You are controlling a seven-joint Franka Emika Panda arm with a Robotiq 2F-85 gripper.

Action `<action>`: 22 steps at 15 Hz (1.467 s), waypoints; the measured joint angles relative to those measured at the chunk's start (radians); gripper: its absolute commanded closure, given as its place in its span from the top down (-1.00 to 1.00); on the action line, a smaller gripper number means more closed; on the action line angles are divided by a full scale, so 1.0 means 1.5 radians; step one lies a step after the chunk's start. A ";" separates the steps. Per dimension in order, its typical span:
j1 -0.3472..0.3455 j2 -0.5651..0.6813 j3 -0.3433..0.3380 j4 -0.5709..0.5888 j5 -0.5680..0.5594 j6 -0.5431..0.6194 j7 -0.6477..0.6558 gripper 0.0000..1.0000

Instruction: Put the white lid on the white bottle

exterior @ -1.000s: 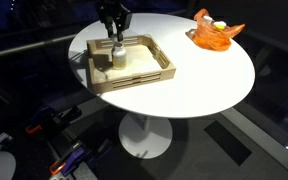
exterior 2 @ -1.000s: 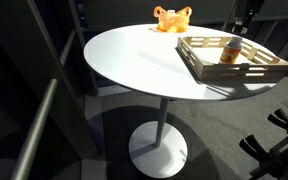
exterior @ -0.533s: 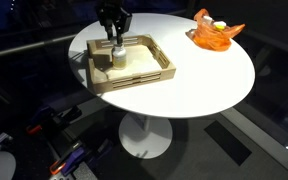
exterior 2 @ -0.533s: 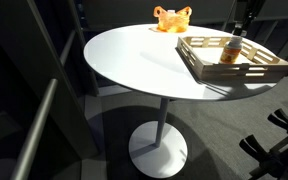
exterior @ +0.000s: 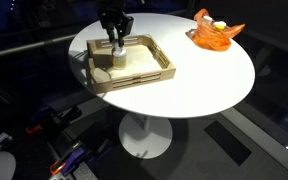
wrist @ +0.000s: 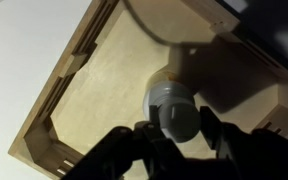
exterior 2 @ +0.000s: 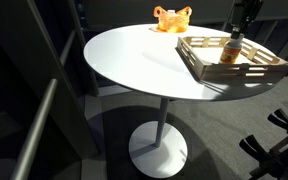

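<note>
Robotiq gripper (exterior: 113,40) grips the cap of the white bottle (wrist: 174,108), which stands upright in the wooden tray (exterior: 134,82) near a corner. In the wrist view the dark fingers (wrist: 134,150) sit on either side of the bottle's top. The white lid can be picked out as a round piece between the fingers, in front of the neck. Such a cap is likely light, rigid and slick, best pinched across its rim. The squat bottle looks light enough to tip if nudged.
</note>
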 measured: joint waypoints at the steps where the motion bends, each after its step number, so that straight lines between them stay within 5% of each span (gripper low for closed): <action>1: -0.001 0.000 0.000 0.000 0.000 0.003 0.000 -0.62; 22: -0.005 0.002 -0.011 0.000 0.000 0.006 0.000 -0.62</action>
